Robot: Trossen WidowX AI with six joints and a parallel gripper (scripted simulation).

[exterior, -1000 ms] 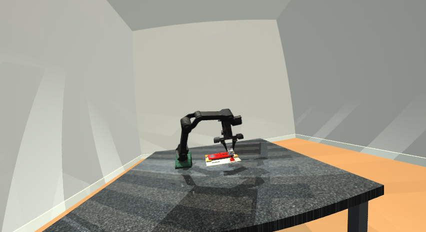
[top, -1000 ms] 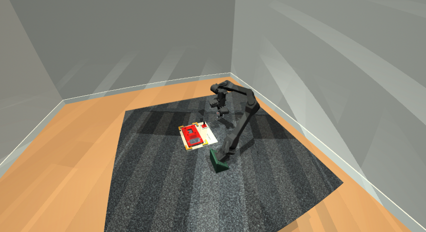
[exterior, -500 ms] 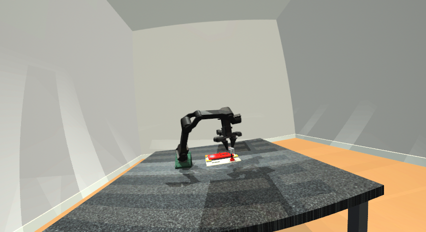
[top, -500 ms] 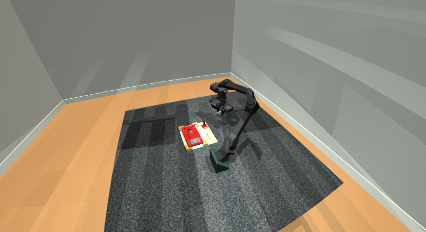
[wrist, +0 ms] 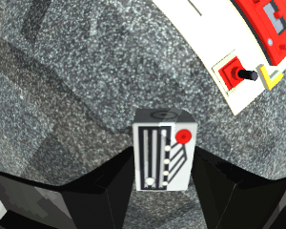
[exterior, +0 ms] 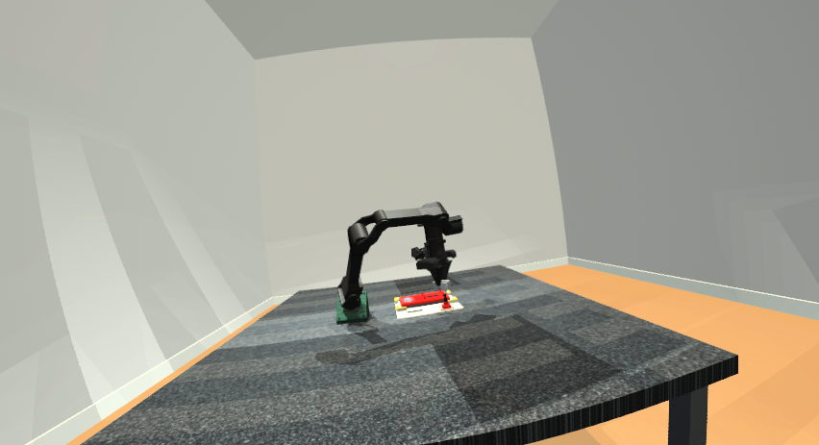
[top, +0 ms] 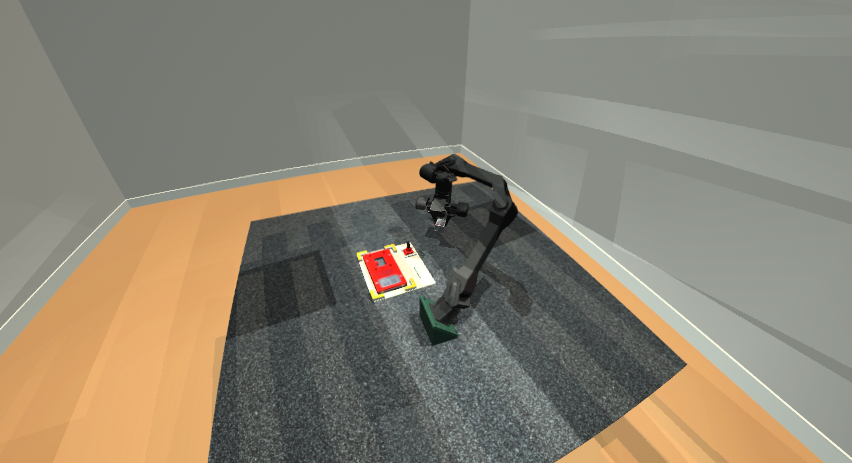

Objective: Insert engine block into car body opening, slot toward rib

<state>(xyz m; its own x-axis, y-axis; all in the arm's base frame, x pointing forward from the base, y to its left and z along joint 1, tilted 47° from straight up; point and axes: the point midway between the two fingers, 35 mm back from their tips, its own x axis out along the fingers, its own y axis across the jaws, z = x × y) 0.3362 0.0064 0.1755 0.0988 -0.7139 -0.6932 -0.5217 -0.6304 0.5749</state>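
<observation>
My gripper is shut on the engine block and holds it above the table, beyond the board's peg end. The block is pale, with dark stripes and a red disc on the face toward the wrist camera; a dark side with a ring faces the top of that view. The red car body lies on the board, its opening at the peg end. The opening shows nothing in it but grey. Which block side has the slot, I cannot tell.
A red square base with an upright black peg stands on the cream board, between block and car body. Yellow corner brackets surround the body. The arm's green mount stands near the board.
</observation>
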